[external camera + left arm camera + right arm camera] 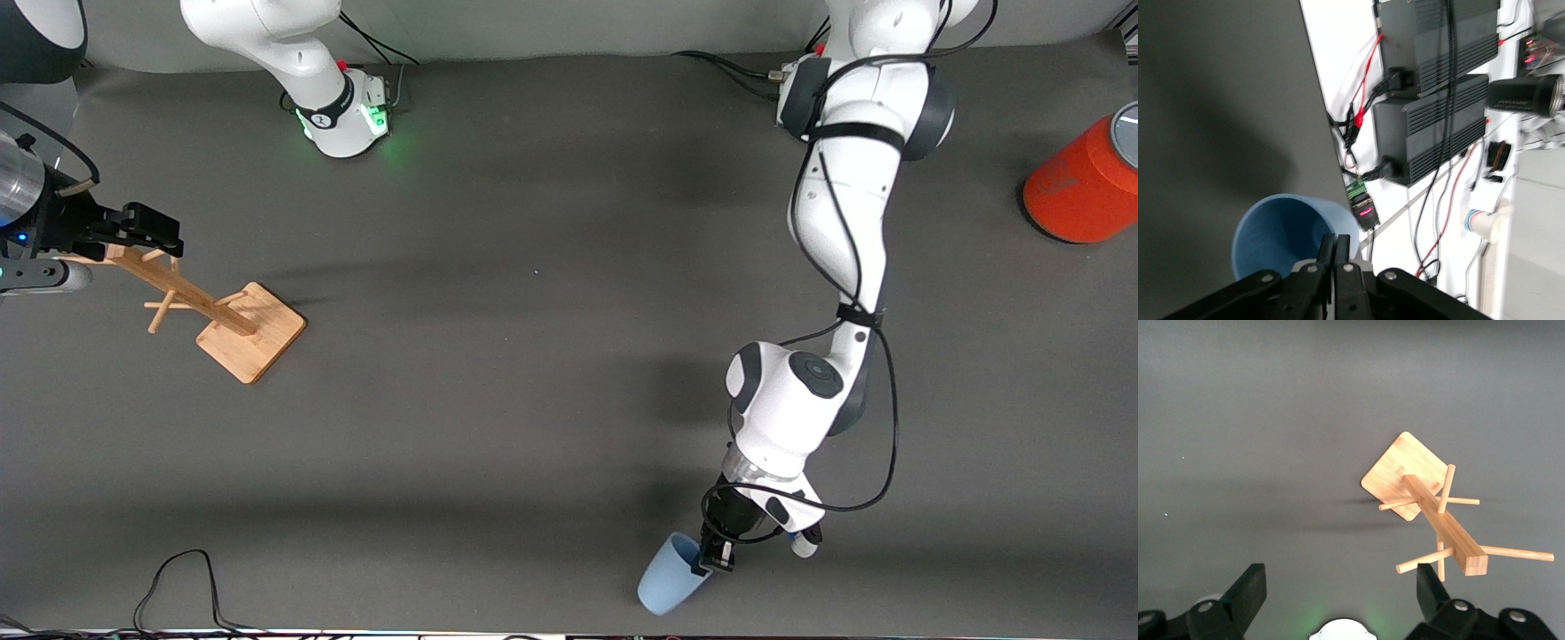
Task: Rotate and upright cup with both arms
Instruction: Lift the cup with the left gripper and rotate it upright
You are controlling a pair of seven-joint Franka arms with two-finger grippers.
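The light-blue cup [667, 582] is tilted, mouth toward the left arm, close to the table's edge nearest the front camera. My left gripper [714, 556] is at its rim, fingers pinched together on the wall. In the left wrist view the cup's open mouth [1278, 233] faces the camera, and the left gripper [1336, 243] is shut on the rim. My right gripper [151, 236] hovers open over the top of a wooden peg rack at the right arm's end of the table. Nothing is between the fingers of the right gripper [1341, 593].
The wooden peg rack [213, 311] [1431, 513] stands on a square base. An orange canister [1080, 191] sits at the left arm's end. A black cable [178, 578] loops at the near edge. Black power boxes [1431, 127] lie off the table past that edge.
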